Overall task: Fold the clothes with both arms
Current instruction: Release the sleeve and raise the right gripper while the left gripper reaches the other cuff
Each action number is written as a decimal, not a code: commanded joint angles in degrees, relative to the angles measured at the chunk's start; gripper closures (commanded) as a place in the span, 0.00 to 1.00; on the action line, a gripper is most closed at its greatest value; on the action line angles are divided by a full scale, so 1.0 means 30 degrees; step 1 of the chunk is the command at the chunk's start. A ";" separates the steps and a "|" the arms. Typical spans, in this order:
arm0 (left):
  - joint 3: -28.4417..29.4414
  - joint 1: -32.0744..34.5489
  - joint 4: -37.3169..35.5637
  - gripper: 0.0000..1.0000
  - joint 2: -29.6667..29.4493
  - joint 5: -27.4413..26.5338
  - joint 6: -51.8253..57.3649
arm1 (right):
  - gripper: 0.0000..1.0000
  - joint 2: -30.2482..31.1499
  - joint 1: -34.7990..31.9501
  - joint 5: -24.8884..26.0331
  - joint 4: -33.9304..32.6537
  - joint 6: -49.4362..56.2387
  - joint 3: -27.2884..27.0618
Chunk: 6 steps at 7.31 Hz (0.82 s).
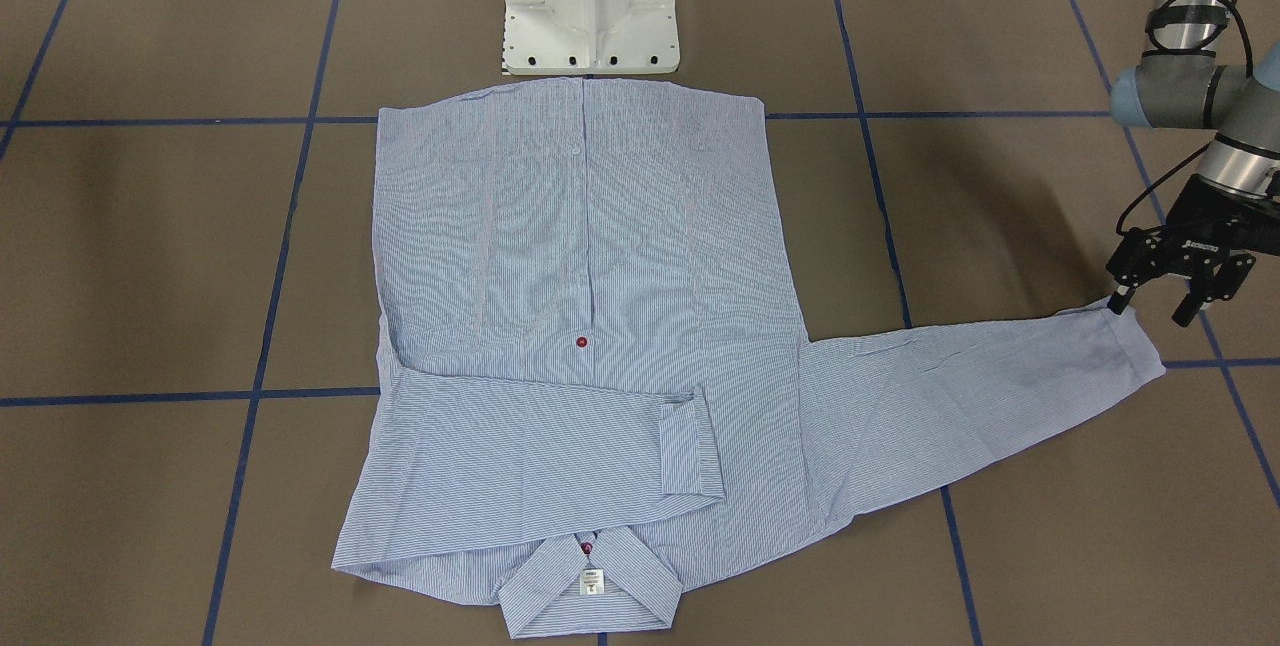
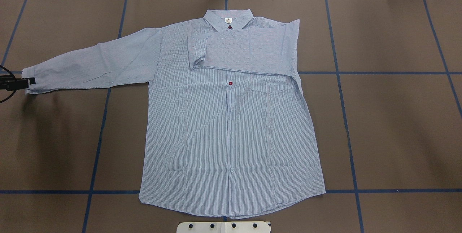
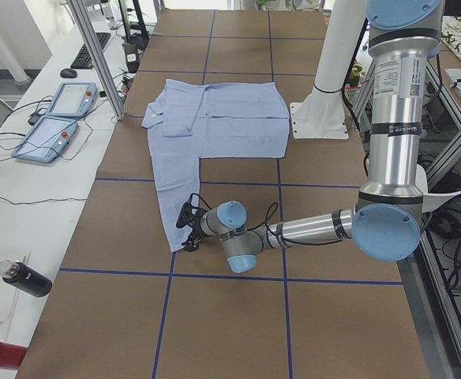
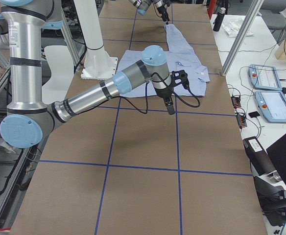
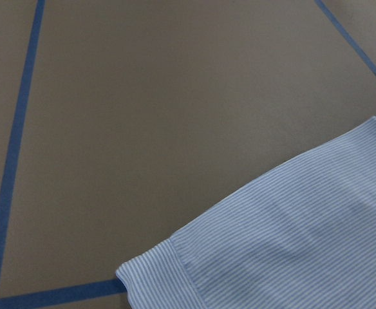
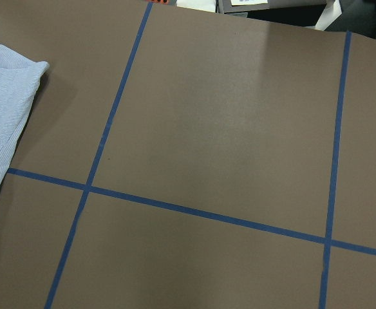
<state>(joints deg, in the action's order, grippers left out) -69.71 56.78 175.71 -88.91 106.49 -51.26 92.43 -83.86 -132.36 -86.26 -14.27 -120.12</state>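
The shirt (image 2: 231,132) lies flat, front up, on the brown table (image 2: 397,135), collar (image 2: 227,18) on the far side from the robot. One sleeve is folded across the chest and the other sleeve (image 2: 94,63) is stretched out sideways toward the left gripper (image 1: 1150,311). Those jaws stand nearly wide open and hold nothing; one fingertip (image 1: 1118,304) sits right at the corner of the cuff (image 1: 1125,346), the other off the cloth. The left forearm reaches out low and near level, wrist bent down to the cuff. The right gripper (image 4: 169,104) hangs pointing down beside the shirt's other edge; I can't tell how its jaws stand.
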 commanded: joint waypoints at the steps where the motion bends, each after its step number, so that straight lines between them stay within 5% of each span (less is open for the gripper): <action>1: 0.0647 -0.0555 0.1890 0.21 0.0280 -0.0136 -0.2381 | 0.00 0.0157 -0.0083 -0.0001 0.0012 0.0011 -0.0184; 3: 0.1088 -0.0791 0.2279 0.32 0.0282 -0.0165 -0.3009 | 0.00 0.0158 -0.0141 -0.0001 0.0012 -0.0018 -0.0301; 6: 0.1235 -0.0762 0.2279 0.32 0.0253 -0.0341 -0.2980 | 0.00 0.0157 -0.0142 -0.0001 0.0012 -0.0018 -0.0301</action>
<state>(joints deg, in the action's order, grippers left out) -66.21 54.51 182.51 -88.09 105.62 -60.17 92.91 -84.27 -132.36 -86.22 -14.27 -120.99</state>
